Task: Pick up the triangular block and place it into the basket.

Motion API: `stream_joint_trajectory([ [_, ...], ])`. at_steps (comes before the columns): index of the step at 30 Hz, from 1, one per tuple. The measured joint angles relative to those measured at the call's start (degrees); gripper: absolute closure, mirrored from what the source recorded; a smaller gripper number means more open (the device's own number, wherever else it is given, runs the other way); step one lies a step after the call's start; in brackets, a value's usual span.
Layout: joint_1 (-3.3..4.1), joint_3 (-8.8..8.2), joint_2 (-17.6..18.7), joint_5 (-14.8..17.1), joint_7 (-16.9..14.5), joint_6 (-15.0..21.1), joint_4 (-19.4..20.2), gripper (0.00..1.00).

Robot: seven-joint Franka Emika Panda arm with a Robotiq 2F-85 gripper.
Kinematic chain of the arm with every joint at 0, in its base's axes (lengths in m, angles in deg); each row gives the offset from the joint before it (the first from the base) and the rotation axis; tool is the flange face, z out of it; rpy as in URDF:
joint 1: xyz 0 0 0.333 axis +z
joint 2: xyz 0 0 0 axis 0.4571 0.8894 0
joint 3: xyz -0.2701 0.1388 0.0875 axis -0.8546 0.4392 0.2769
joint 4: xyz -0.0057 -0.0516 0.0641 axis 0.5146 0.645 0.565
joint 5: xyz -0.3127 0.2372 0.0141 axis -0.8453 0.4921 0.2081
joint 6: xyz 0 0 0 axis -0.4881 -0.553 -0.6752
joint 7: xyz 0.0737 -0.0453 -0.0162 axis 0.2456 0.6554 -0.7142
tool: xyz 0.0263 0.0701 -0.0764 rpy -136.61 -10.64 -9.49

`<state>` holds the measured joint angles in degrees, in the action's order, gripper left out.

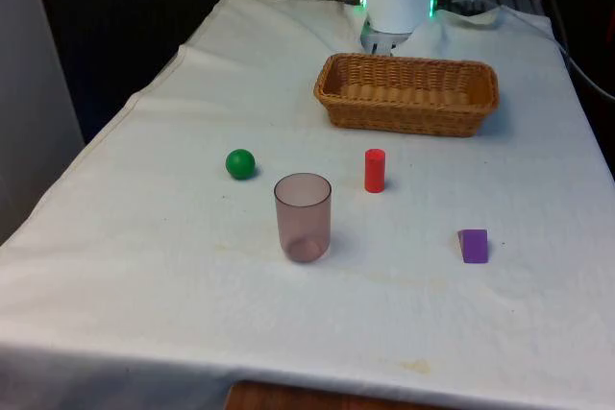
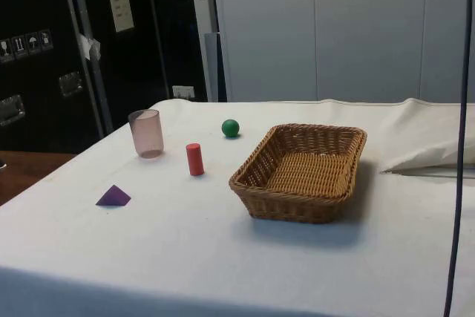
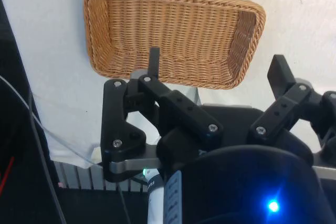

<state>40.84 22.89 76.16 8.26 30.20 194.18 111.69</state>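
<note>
My black two-finger end effector [image 3: 215,66] hangs wide open and empty above the woven wicker basket [image 3: 173,35]. The small purple triangular block [image 1: 473,246] sits well apart on the white-clothed surface [image 1: 144,266]; I'd descend squarely over its flat sides.

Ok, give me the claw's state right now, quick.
Claw: open, holding nothing, fingers spread above the basket.
</note>
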Motion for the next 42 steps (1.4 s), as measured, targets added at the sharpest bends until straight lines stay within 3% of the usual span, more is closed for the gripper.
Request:
stream_joint_trajectory([
  [12,0.0,-0.11,0.3,0.2,-0.2,0.0,0.3,0.0],
  [22,0.29,1.09,1.0,0.2,1.7,5.1,2.3,0.0],
  [42,0.86,3.67,7.8,0.2,7.0,10.2,-2.8,0.0],
])
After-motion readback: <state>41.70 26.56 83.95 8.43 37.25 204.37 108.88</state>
